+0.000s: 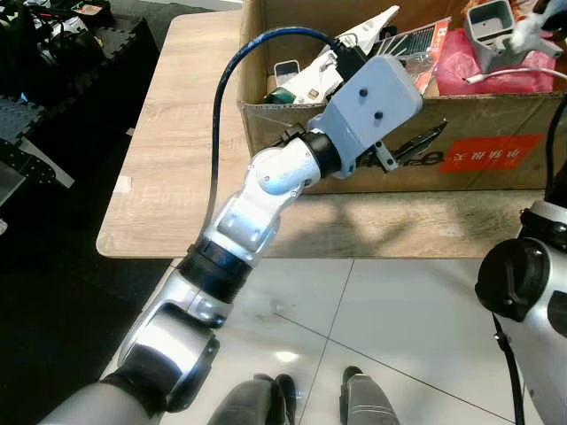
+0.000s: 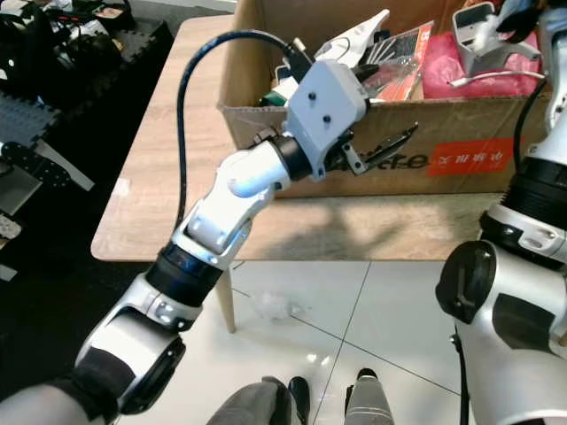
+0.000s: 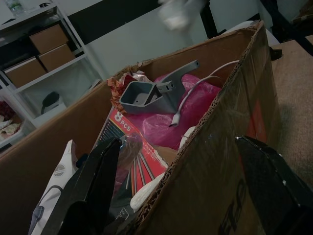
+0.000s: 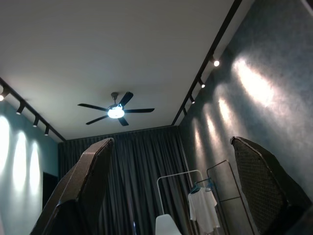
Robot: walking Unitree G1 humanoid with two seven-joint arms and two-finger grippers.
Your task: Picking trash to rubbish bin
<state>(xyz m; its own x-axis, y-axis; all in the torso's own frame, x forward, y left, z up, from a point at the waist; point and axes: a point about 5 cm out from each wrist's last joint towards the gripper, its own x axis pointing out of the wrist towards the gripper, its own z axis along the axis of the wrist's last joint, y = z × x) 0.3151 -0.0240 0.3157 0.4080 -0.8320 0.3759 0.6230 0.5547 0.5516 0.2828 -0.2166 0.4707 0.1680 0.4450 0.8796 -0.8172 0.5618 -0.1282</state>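
bin: the cardboard box standing on the low wooden table serves as the rubbish bin; it is open-topped and already holds trash.
trash inside: a pink plastic bag, a grey plastic part lying on it, a white cable draped over both, a red printed pack and a white wrapper poking above the rim.
left gripper: left gripper is raised at the box's near wall, its fingers spread apart with nothing between them; in the left wrist view the cardboard rim runs between the two black fingers, one on the inner side and one outside.
why so placed: this looks like the pose at a drop over the rim, claw released, though no piece can be tied to it.
right gripper: right gripper points up at the ceiling, its fingers wide apart and empty; the arm is lifted near the box's right end, likely parked clear of the left arm's work.
floor: a small crumpled clear scrap lies on the white tiles near the table leg, a likely next piece to collect.
head views give: the arm's reach, the table, the floor scrap, the red label on the box front.
left wrist view gives: the box's contents from close by, plus shelves with brown boxes beyond.
right wrist view gives: a ceiling fan, dark curtains and a clothes rail with a white shirt.
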